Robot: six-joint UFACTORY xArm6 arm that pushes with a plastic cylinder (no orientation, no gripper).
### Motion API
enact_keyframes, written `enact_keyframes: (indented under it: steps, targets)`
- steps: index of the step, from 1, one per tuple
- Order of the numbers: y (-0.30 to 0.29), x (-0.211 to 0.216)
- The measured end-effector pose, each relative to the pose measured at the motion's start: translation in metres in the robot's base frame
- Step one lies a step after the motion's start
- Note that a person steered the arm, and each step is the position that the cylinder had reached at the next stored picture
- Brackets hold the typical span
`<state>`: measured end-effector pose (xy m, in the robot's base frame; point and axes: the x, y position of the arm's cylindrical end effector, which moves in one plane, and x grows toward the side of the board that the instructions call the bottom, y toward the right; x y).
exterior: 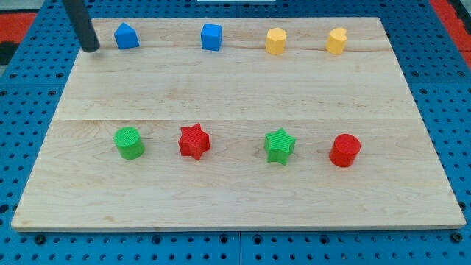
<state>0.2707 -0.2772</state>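
My tip (90, 48) is moving at the board's top left corner, on the wooden top. The nearest block is a blue house-shaped block (126, 35), a short way to the tip's right and not touching it. Further right along the top row sit a blue cube (211, 37), a yellow hexagonal block (275, 41) and a yellow heart-shaped block (336, 41). The lower row holds a green cylinder (129, 143), a red star (194, 141), a green star (280, 146) and a red cylinder (344, 150).
The wooden board (235, 96) lies on a blue perforated table (15, 110). Red surfaces show at the view's top corners.
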Motion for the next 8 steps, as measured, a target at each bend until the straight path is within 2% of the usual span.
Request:
enact_keyframes:
  steps: [1, 3, 4, 7, 8]
  targets:
    - [0.005, -0.016]
    - [0.043, -0.015]
    - [0.05, -0.029]
    - [0.065, -0.033]
    - [0.063, 0.006]
